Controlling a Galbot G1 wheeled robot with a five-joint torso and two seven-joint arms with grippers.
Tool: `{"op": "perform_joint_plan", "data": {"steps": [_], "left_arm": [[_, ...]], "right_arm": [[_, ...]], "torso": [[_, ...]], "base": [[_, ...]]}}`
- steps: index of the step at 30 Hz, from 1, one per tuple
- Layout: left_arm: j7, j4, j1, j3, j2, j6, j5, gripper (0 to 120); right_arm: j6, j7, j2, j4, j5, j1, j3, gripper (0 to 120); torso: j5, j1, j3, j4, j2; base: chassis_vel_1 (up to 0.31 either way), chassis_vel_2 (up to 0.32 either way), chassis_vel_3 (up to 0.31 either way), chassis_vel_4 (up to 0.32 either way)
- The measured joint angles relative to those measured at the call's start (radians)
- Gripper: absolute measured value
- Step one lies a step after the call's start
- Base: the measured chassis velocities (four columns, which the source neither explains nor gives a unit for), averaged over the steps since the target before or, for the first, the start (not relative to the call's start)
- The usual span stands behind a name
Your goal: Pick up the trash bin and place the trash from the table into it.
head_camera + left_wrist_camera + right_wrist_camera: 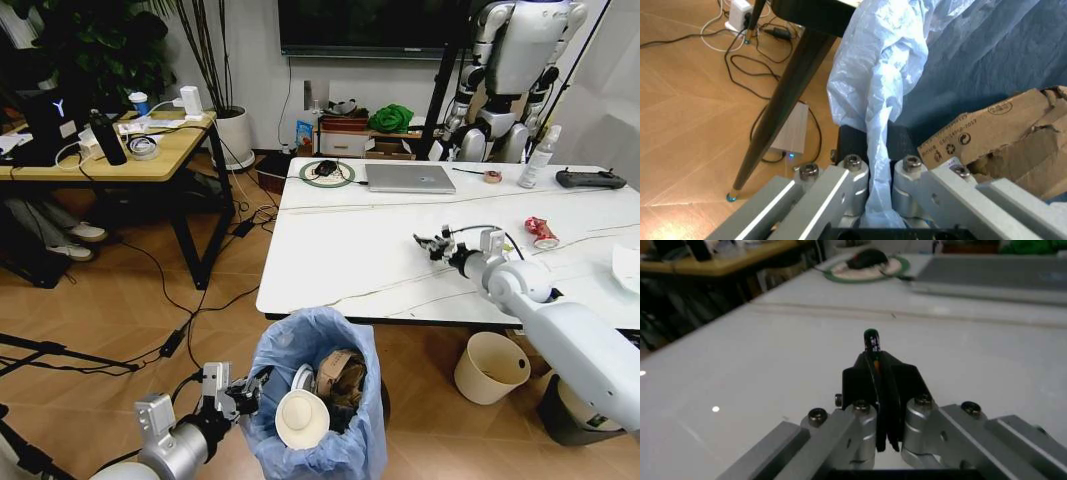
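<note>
Bin held at the table edge while the right arm lifts a scrap.

The left gripper clenches the trash bin by its blue-bag rim, keeping it just below the table for drops. The right gripper hovers over the marble, fingers pinched on a small dark scrap. A red wrapper lies to the right of it.

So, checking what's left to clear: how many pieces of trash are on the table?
2: a red wrapper on the table's right side, and white paper at its right edge. More may be hidden beyond the picture's edge.
</note>
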Motion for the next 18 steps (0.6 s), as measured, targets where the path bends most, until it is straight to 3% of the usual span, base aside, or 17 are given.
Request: {"op": "perform_joint_plan", "data": {"steps": [5,11,18], "left_arm": [[0.000,-0.001,-0.007,0.002,0.007,0.000,-0.003,0],[-0.002,-0.004,-0.012,-0.004,0.016,0.000,-0.013,0],[-0.010,-0.005,-0.025,-0.013,0.031,0.001,-0.036,0]], "right_arm": [[0.057,-0.028,-0.038,0.181,0.085,0.001,-0.002,0],[0.119,-0.082,-0.163,0.469,0.171,-0.010,-0.073,0],[0.160,-0.136,-0.241,0.652,0.161,-0.063,-0.170,0]], "torso": [[-0.0002,0.000,0.000,0.0003,0.000],[-0.0004,0.000,0.000,-0.0001,0.000],[-0.0003,0.000,0.000,0.0000,0.000]], "base": [[0.000,0.000,0.000,0.000],[0.000,0.000,0.000,0.000],[0.000,0.000,0.000,0.000]]}}
